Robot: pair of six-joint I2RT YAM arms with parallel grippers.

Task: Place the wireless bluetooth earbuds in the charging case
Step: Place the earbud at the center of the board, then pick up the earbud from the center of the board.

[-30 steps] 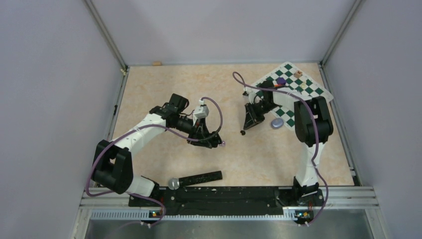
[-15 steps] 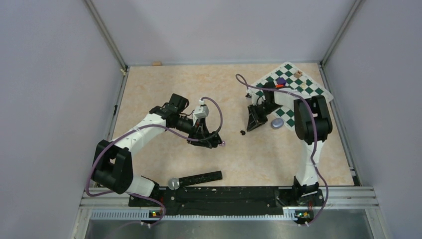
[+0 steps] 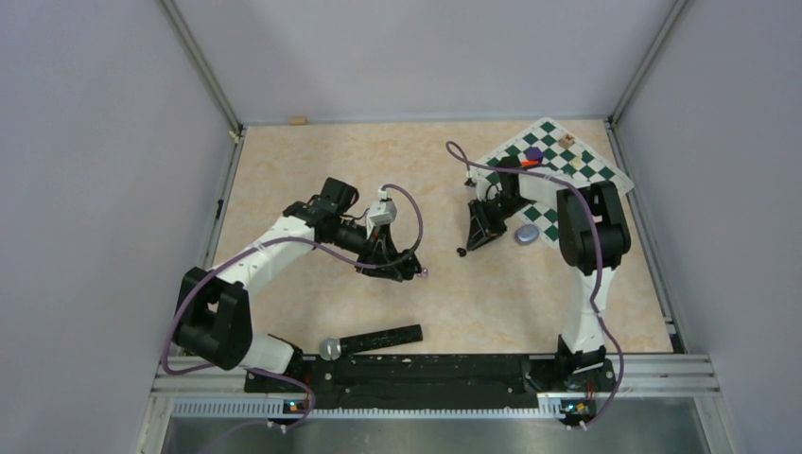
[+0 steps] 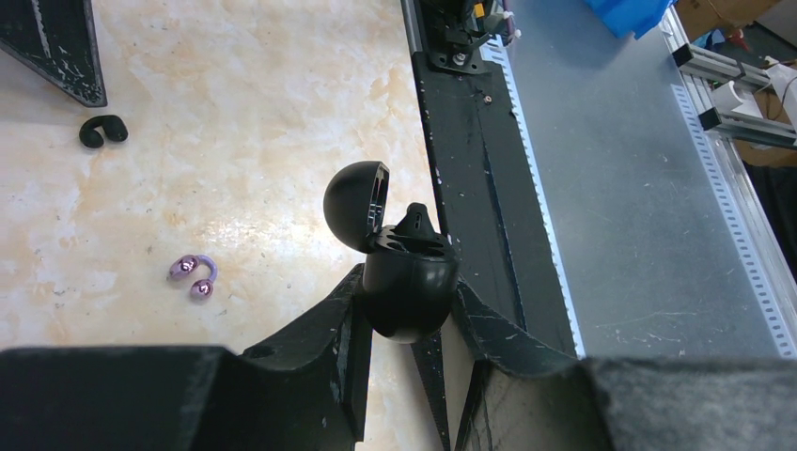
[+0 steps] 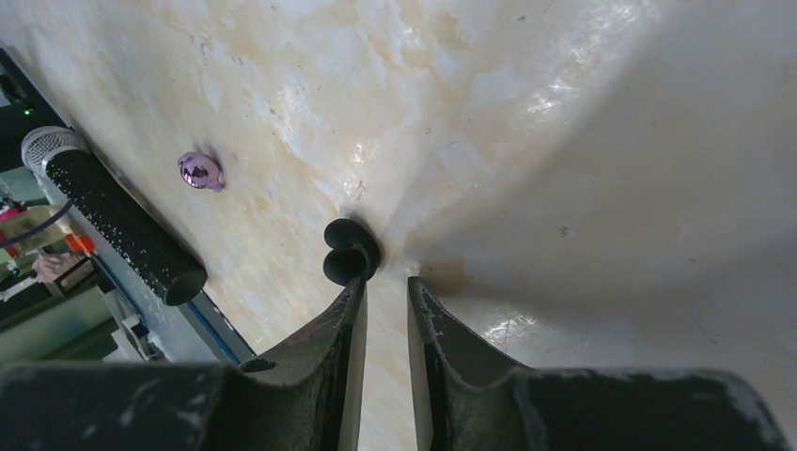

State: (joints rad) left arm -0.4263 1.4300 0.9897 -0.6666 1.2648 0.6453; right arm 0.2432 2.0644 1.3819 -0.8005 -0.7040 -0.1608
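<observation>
Left wrist view: the left gripper (image 4: 406, 315) clamps the open black charging case (image 4: 410, 278). Left of the case lies a lilac earbud (image 4: 193, 276). Farther left, a black earbud (image 4: 102, 130) sits at the right gripper (image 5: 385, 287), whose jaws are slightly parted and empty.

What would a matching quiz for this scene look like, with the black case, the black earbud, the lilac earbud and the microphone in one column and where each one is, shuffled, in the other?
Things
1. black charging case
2. black earbud
3. lilac earbud
4. microphone

Places
A. on the table at the fingertips of the right tool, not between them
B. lying along the table's near edge
C. clamped in the left tool, lid open
D. loose on the table beside the left tool, touched by nothing

Pairs: 1-C, 2-A, 3-D, 4-B
</observation>
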